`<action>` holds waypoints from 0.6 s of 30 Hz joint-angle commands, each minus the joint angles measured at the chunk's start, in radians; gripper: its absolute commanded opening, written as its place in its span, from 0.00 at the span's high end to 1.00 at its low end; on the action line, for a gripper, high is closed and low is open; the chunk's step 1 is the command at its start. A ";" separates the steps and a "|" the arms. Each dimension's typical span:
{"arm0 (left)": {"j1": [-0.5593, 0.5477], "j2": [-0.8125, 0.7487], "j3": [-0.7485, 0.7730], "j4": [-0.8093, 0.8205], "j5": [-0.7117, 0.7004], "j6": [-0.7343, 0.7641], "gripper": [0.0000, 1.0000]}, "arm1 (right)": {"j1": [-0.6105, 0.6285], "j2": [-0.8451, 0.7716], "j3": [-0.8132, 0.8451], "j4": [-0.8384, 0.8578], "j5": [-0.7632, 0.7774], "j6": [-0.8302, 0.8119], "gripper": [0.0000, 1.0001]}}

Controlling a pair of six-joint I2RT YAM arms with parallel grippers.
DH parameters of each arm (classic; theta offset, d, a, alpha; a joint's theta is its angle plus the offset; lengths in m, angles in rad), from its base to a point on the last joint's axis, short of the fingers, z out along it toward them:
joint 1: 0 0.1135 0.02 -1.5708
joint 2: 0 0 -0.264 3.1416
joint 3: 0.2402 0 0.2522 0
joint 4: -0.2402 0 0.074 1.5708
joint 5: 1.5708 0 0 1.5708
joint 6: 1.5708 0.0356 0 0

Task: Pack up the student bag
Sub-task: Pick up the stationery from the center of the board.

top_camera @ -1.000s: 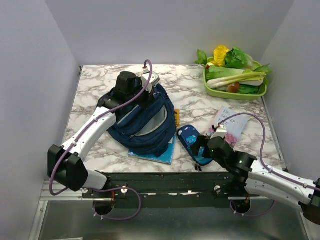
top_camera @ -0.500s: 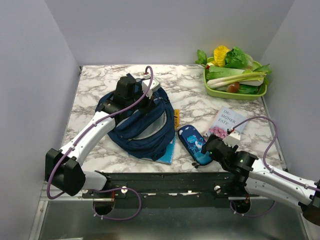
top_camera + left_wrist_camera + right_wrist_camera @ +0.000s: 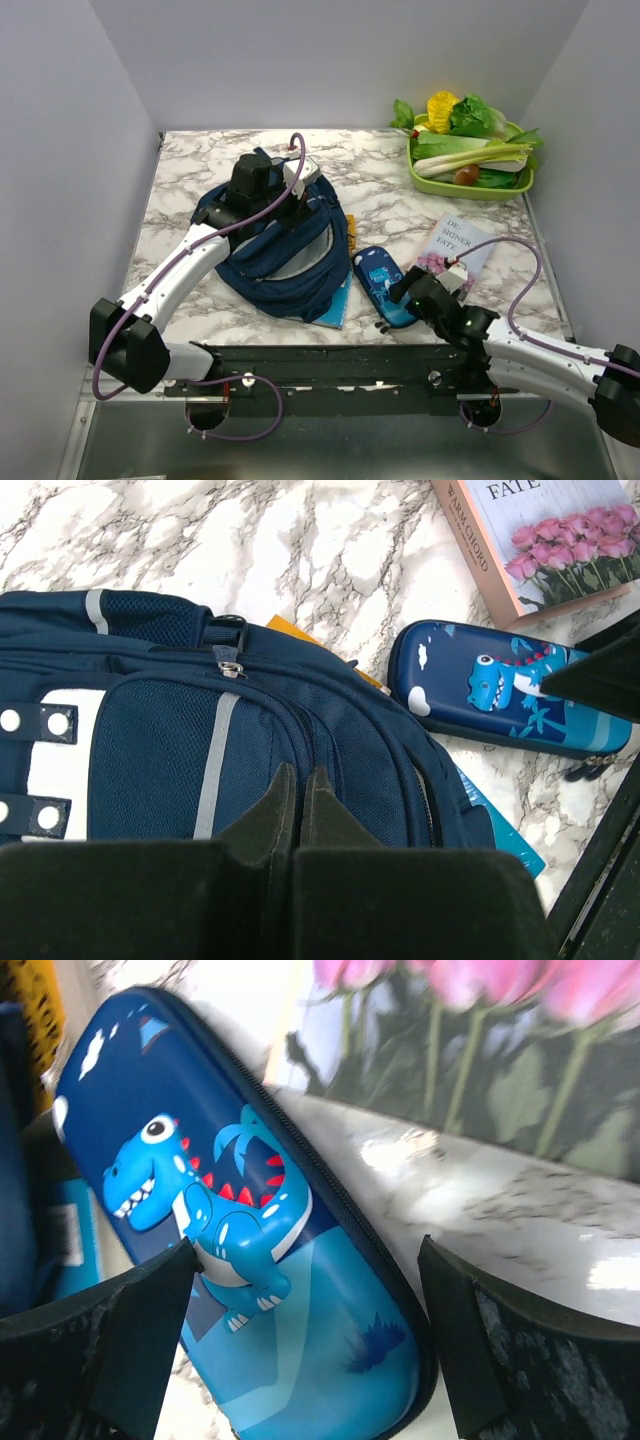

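The student bag, navy with a grey stripe, lies left of centre on the marble table, its mouth showing pale lining. My left gripper sits on its upper edge. In the left wrist view the left gripper is shut, pinching a fold of the student bag beside the zip. My right gripper is open over the near end of a blue dinosaur pencil case. In the right wrist view the right gripper has one finger over the pencil case and the other beyond its edge, neither visibly pressing it.
A rose-covered book lies right of the pencil case. A teal notebook and a yellow item stick out from under the bag. A green tray of vegetables stands at the back right. The rail edges the table's near side.
The left gripper barely moved, and the bag and its mouth kept about the same shape. The right gripper came down lower over the pencil case.
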 commanded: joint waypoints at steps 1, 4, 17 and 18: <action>-0.008 -0.047 0.040 0.048 0.067 -0.016 1.00 | -0.002 -0.057 -0.112 0.193 -0.199 0.012 0.00; -0.008 -0.048 0.040 0.052 0.070 -0.019 1.00 | -0.001 -0.155 -0.172 0.253 -0.272 0.033 0.05; -0.012 -0.053 0.040 0.069 0.070 -0.034 1.00 | -0.001 0.011 -0.120 0.575 -0.476 -0.109 0.13; -0.014 -0.053 0.043 0.067 0.067 -0.031 1.00 | -0.001 0.078 -0.109 0.612 -0.485 -0.117 0.13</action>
